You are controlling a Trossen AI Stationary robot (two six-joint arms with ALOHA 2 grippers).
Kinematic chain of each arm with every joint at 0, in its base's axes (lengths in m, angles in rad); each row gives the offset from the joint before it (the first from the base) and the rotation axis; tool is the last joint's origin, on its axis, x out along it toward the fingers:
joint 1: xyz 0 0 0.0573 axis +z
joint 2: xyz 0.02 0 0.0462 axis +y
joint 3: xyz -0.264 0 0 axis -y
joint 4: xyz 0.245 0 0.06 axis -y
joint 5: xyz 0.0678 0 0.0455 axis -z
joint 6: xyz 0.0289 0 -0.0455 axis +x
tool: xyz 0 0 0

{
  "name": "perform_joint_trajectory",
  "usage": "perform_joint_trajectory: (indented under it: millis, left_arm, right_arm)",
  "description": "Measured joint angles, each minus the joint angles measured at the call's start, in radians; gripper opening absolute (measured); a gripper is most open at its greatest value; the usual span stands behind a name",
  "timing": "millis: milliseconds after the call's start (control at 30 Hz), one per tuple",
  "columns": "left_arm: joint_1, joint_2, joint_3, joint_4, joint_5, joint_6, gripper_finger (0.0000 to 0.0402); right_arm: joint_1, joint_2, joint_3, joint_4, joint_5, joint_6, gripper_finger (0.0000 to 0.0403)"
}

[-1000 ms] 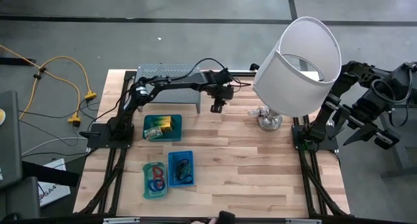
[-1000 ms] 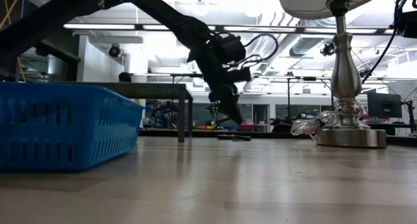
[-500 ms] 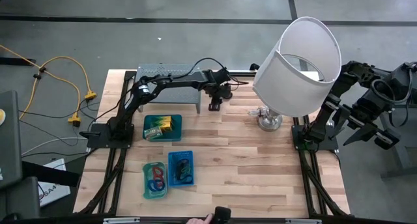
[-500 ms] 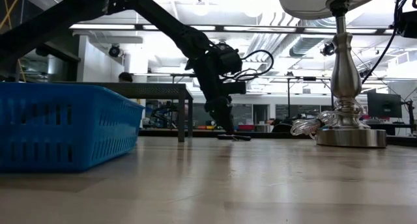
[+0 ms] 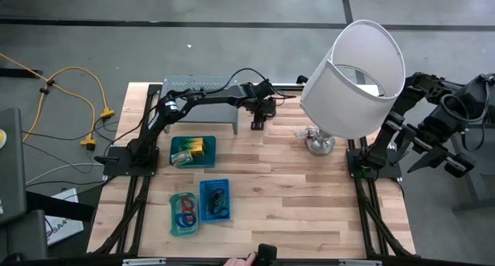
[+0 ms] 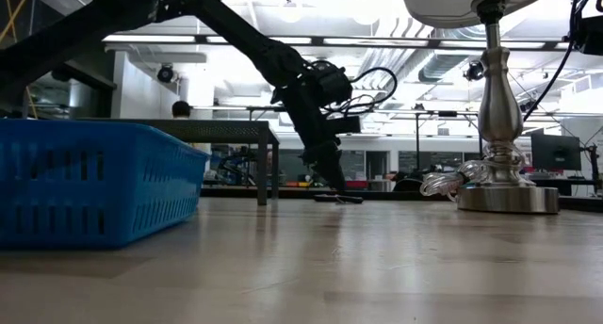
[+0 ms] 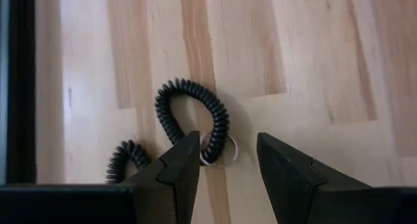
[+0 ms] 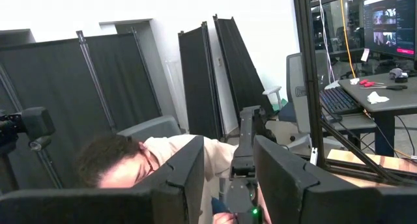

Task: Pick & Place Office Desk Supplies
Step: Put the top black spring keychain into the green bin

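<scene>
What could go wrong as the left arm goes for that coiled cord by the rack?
1. The left pincer stands open over the black coiled cord, but the small metal ring sits by one finger, not centred; closing may pinch only the ring or push the coil aside.
2. The grey perforated metal rack is close beside the arm; lifting carelessly could bump it.
</scene>
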Motion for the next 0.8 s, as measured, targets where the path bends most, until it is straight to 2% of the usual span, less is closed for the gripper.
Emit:
perform_joint_trajectory:
  millis: [800]
  left_arm:
    - [0.014,0.015,0.012,-0.044,-0.020,-0.045,0.0146]
  right_arm:
    - [0.000,0.000,0.000,0.000,0.000,0.000,0.0120]
